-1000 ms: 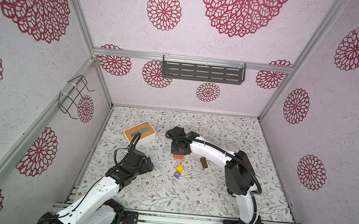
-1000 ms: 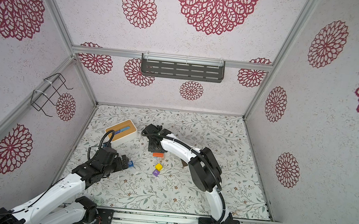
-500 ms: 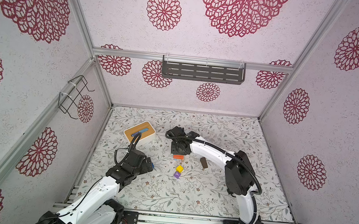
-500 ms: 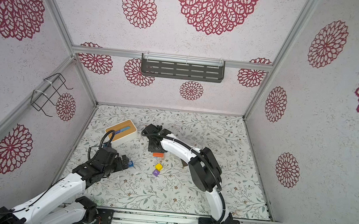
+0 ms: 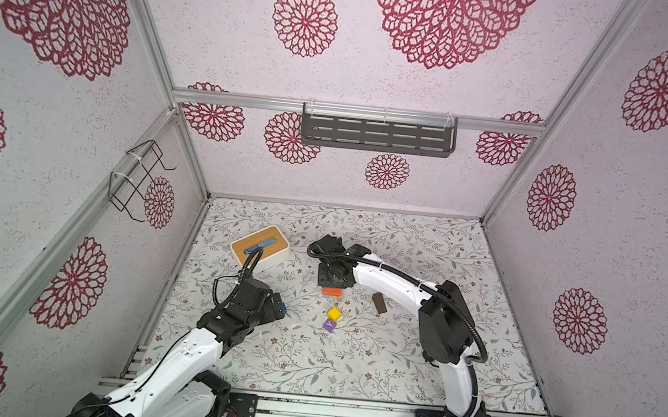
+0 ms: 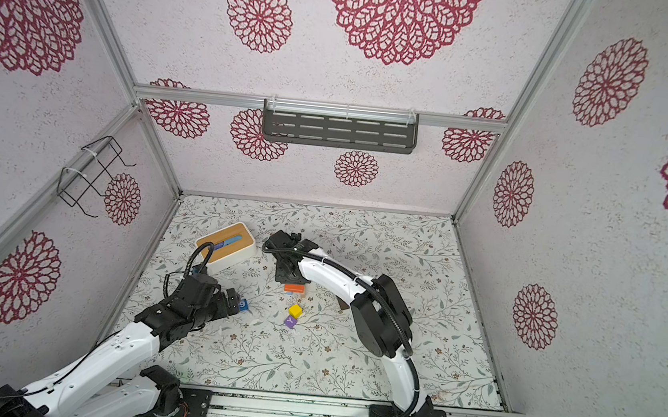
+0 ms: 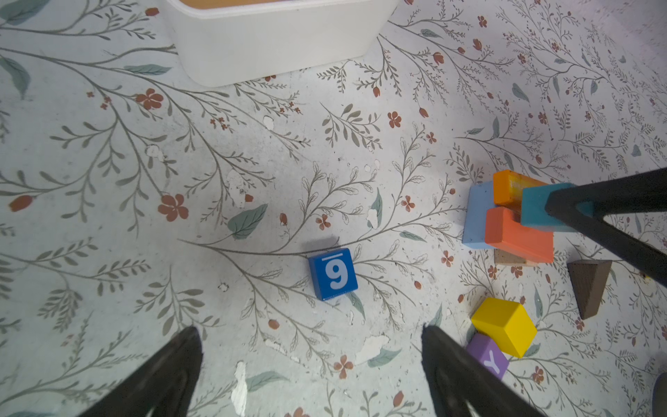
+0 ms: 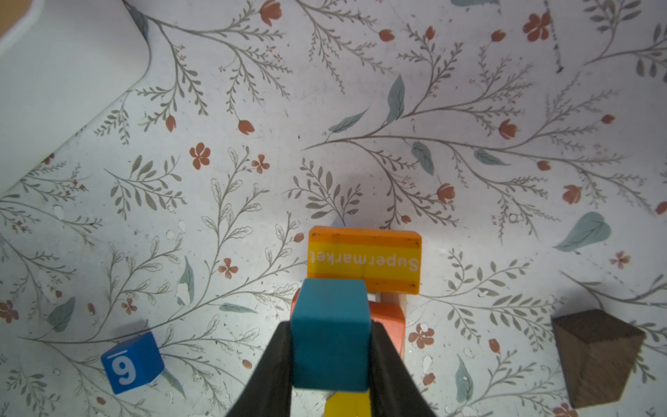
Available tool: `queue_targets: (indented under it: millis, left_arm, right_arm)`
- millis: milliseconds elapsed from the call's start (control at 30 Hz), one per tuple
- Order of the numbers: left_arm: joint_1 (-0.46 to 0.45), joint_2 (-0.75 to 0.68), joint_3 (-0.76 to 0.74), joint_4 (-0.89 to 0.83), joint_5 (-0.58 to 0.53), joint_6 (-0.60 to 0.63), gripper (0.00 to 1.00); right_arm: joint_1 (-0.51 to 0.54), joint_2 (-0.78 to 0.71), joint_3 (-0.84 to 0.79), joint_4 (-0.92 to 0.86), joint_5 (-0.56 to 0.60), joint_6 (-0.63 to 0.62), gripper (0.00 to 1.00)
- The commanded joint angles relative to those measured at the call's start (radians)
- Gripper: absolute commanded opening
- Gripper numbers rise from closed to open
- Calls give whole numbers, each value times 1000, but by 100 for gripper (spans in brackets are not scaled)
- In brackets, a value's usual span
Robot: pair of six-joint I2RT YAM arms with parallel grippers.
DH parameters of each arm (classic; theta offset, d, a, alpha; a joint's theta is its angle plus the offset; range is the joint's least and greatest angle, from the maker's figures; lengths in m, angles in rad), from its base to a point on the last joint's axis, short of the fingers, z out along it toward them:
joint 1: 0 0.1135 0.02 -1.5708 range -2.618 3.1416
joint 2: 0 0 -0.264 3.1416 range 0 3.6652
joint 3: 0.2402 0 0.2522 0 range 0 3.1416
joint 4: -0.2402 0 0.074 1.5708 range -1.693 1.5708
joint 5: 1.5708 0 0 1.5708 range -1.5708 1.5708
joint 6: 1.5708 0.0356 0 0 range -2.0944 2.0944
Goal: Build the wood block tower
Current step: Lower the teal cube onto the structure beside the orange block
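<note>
Nearest, the left gripper hangs over the floral mat with its jaws spread wide, holding nothing. The blue "9" cube lies just ahead of it. To one side, the purple "Y" cube and the yellow cube sit close together. Further on, the right gripper clamps a teal block over the tower, a low stack of light blue, tan and orange pieces. A dark brown block lies near the stack. Farthest back stands the white box.
</note>
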Motion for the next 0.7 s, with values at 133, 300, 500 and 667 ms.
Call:
queue_targets:
  millis: [133,300,500,667]
  left_arm:
    - [9,-13,-13,11,-7,-2,97]
    - [11,-14,-13,11,-7,-1,97]
    - [12,-12,-13,11,-5,-1,97]
    - [11,-12,-13,13,-5,-1,97]
  right_arm:
    - [12,-14,38,-24,-4,12,26]
    - [13,-9,47,-31,2,9,27]
    - [13,-6,51,-45,25,4,30]
    - [13,-1,54,-44,22,3,30]
